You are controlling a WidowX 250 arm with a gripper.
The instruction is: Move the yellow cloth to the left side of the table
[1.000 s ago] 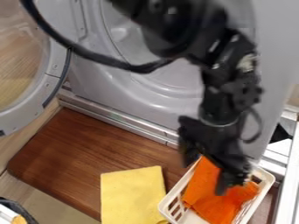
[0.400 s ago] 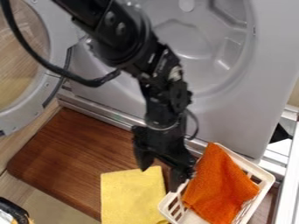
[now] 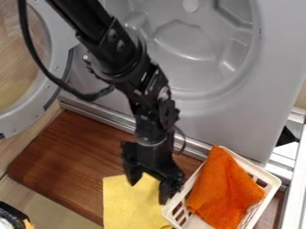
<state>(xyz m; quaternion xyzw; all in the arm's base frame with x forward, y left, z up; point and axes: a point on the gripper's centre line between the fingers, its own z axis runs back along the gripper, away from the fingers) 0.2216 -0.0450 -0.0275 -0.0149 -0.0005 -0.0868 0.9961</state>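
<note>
"How many cloths lie around your pincer?"

"Two: one yellow cloth beneath it, one orange cloth to its right. You also have one slotted off-white plastic basket to its right, one wooden board reaching out to its left, and one round-doored machine behind it."

"And how does your pincer stand?"

"Wide apart, gripping nothing, over your yellow cloth's upper right part. You have one fingertip near the basket's left edge; whether either tip touches cloth, I can't tell."

"What's in your basket?"

"Your orange cloth, heaped, one corner up by the rim. Your yellow cloth lies outside, flat, just left of the basket."
</note>
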